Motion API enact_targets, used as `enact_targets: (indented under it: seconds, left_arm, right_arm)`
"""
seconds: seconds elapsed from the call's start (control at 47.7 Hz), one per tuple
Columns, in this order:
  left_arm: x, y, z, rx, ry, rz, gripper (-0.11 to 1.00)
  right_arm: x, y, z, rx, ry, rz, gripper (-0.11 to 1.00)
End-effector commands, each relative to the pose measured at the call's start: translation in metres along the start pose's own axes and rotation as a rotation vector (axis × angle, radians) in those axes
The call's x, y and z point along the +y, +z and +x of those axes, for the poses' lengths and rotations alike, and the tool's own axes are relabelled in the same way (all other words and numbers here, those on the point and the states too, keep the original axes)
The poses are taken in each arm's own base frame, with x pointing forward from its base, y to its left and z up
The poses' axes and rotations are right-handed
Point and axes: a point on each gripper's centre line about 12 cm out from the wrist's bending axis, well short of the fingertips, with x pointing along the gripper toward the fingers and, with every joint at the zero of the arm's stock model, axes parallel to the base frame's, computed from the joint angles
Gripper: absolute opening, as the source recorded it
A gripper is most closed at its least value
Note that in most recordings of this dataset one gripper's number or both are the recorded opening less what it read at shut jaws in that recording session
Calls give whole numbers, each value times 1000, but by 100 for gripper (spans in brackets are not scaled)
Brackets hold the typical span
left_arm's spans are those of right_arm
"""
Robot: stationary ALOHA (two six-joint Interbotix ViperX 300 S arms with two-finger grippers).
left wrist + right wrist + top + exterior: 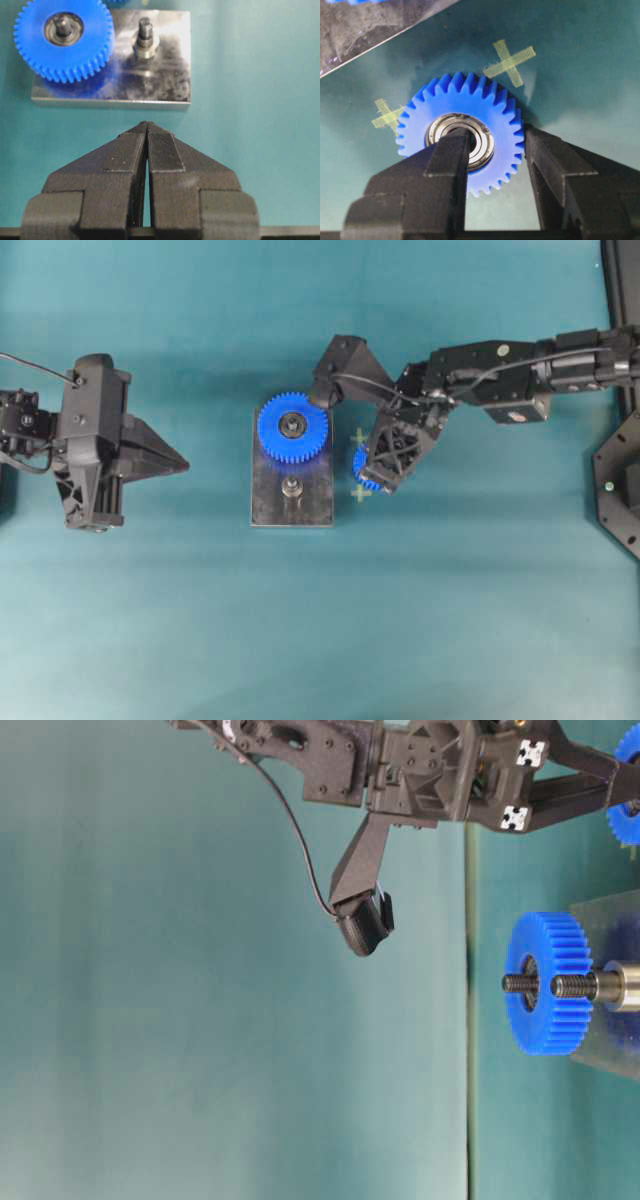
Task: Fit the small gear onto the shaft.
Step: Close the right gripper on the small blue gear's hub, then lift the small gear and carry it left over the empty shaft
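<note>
Right gripper [495, 150] at the small gear [462, 130], right of the plate [291, 510].
Its jaws grip the gear's rim; the shaft [291, 487] stands bare; left gripper [147, 135] jaws are together.

Overhead looks straight down, table-level looks sideways, wrist views sit close; all share the metal plate [291, 490].
</note>
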Motion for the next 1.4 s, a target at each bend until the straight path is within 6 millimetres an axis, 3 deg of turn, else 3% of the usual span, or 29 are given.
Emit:
enact_targets:
  seconds: [0.0,0.168,0.482,0.692,0.901,1.383]
  left_arm:
    - [-1,10,-2,-31,-1,4,0]
    - [-1,9,-2,-29,-1,4,0]
    - [0,8,-2,-26,0,3,0]
    - [0,8,-2,-32,-1,0,0]
    - [0,9,-2,-35,0,1,0]
    - [-1,8,-1,-37,-2,1,0]
  right_arm:
    - [10,12,-31,-67,31,8,35]
    - [19,20,-58,-82,46,-4,35]
    - [64,51,-83,-148,93,-85,35]
    - [82,71,-78,-136,94,-121,35]
    - [88,81,-65,-116,85,-128,35]
    - [90,80,-52,-67,70,-135,35]
